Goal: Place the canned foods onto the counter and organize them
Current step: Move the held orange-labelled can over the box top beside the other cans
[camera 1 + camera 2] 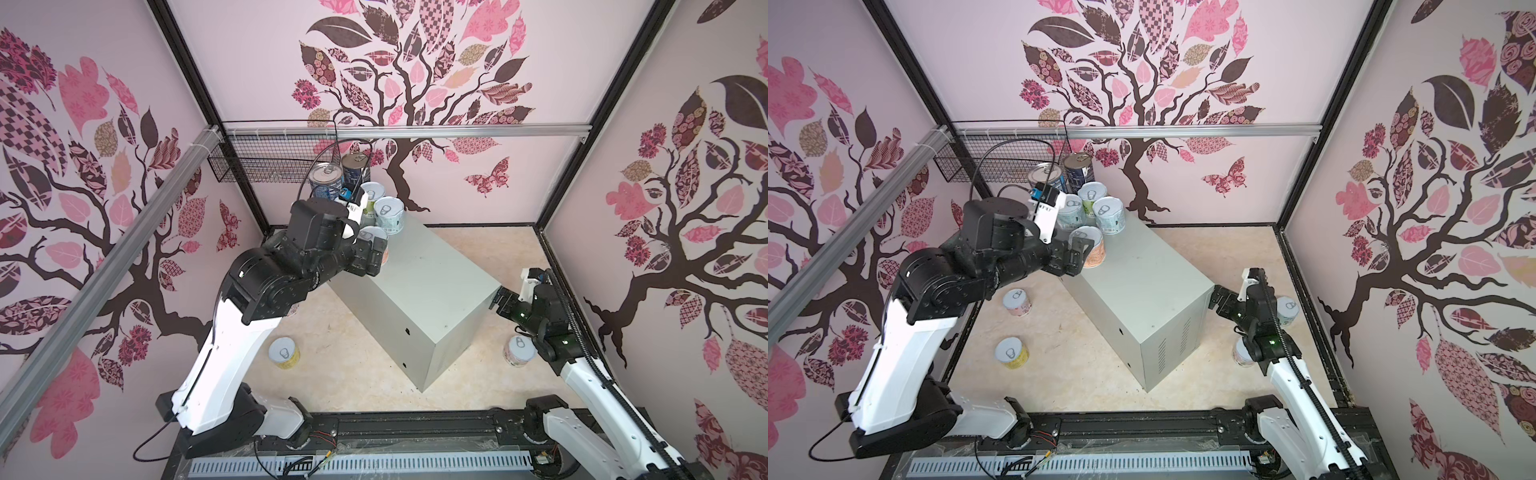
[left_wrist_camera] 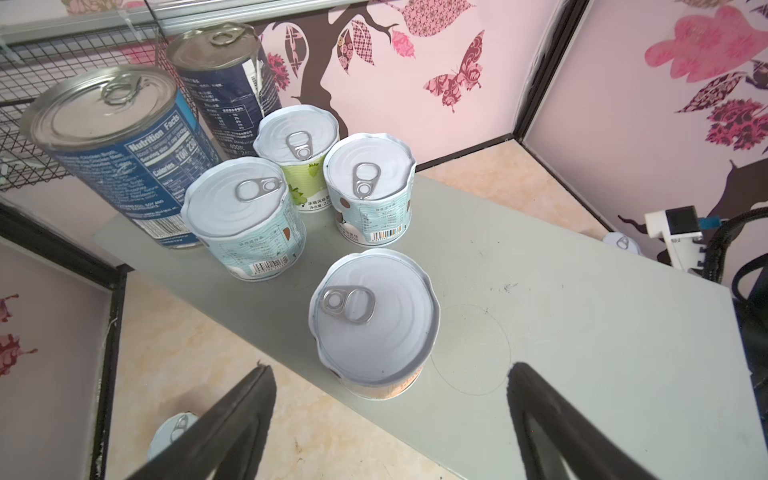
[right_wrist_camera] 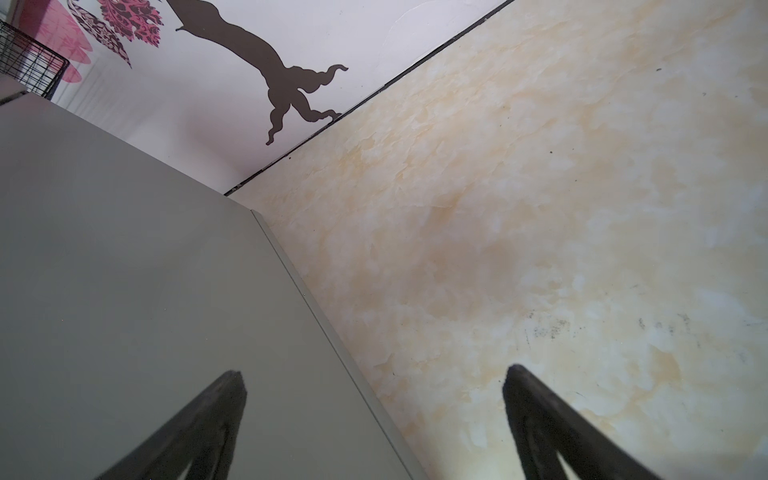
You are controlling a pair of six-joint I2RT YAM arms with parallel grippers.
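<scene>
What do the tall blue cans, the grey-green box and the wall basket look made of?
Tall blue cans: metal, shiny ringed tops, glossy printed labels. Grey-green box: probably painted sheet metal, matte, with punched side holes. Wall basket: thin black wire grid, likely coated.

We take twelve as straight ahead of our left gripper. Its black fingers stand wide apart, clear of the short peach-labelled can with a white pull-tab lid, upright at twelve on the pale grey-green metal counter. Beyond, at eleven to twelve, cluster three short white-lidded cans; at ten, two tall dark-blue silver-topped cans.
</scene>
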